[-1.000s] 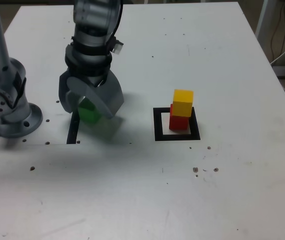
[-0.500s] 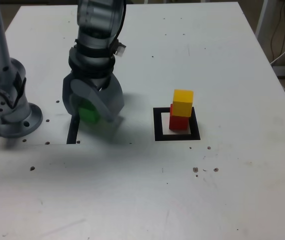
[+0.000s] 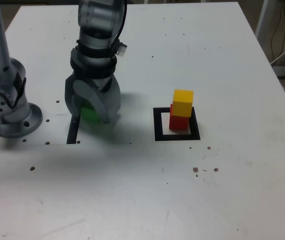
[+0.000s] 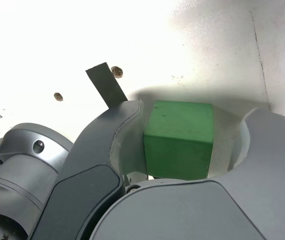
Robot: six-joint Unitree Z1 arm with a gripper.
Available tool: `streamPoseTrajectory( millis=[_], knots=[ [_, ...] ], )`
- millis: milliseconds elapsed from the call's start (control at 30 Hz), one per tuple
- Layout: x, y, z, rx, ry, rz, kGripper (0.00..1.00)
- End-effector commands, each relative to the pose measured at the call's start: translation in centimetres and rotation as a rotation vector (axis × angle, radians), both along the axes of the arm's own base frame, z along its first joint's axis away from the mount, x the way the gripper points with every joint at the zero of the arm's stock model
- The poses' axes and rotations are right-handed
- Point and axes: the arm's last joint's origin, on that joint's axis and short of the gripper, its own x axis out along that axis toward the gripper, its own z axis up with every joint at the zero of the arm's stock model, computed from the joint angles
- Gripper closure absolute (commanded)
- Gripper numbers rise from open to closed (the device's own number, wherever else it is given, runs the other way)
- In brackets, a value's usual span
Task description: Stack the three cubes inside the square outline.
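The grey hand had narrowed since the earlier frame around the small green cube on the white tabletop, while the yellow cube topped the red cube inside the black square outline, leaving one placement outstanding.

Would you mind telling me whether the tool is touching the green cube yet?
Cannot tell. In the wrist view the tool flanks the green cube closely, yet contact isn't plain on either side.

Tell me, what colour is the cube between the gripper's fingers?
Green cube; clearest in the wrist view.
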Motion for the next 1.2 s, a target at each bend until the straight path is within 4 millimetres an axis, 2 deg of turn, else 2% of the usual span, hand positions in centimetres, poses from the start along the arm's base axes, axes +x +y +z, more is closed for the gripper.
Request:
streamPoseTrajectory(
  millis=[0, 600, 933, 1167],
  knots=[
    [0.1, 0.0, -0.1, 0.000, 0.002, 0.004, 0.69],
    [0.4, 0.0, 0.5, -0.002, -0.012, 0.017, 0.69],
    [2.1, 0.1, 3.6, 0.016, -0.013, 0.072, 0.69],
    [3.9, 0.1, 7.0, 0.032, -0.022, 0.112, 0.69]
  ],
)
